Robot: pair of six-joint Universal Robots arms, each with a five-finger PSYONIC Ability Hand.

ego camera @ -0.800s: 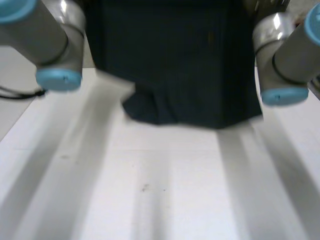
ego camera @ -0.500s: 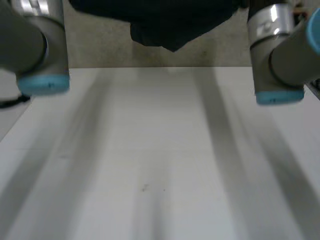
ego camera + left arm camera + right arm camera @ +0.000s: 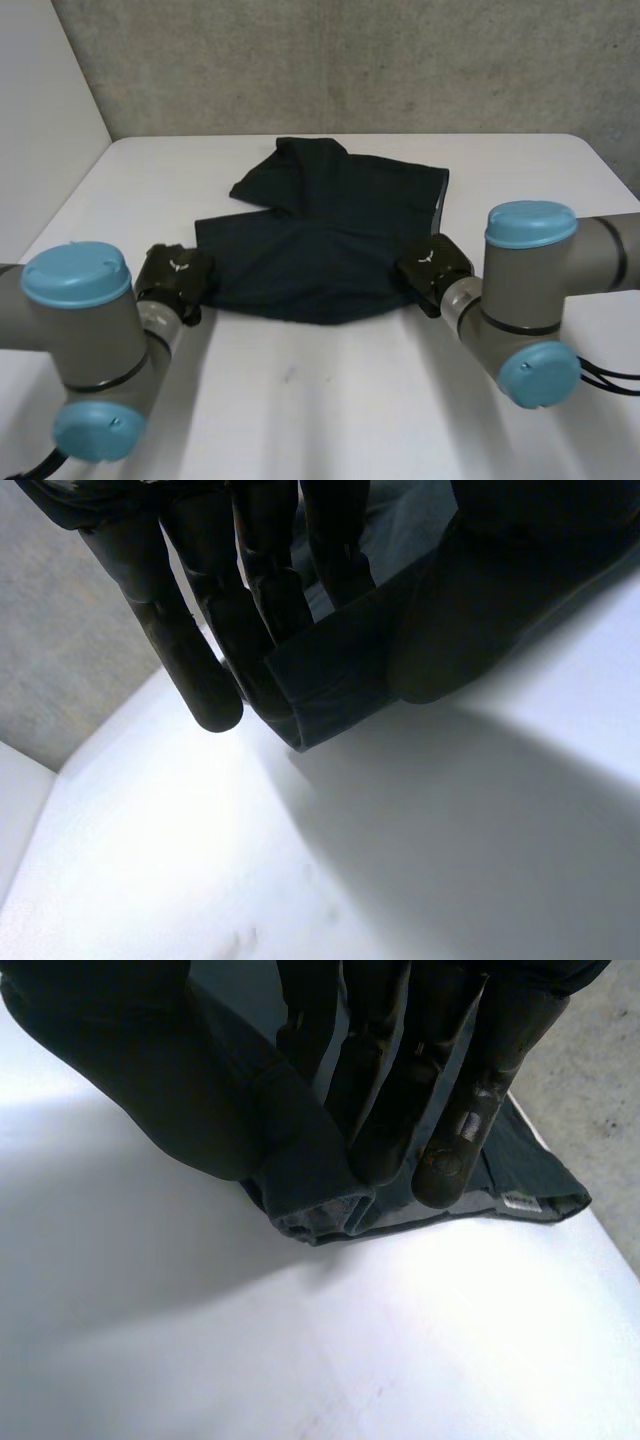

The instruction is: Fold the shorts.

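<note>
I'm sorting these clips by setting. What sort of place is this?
Probably a robotics lab or test bench rather than a home. A bare white table stands against a plain concrete wall, and the left hand and right hand each pinch the near edge of the dark shorts.

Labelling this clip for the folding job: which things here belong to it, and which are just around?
In the job: dark shorts; left hand, pinching their near left corner; right hand, pinching their near right corner.
Just around: white table under them; grey wall behind.
</note>
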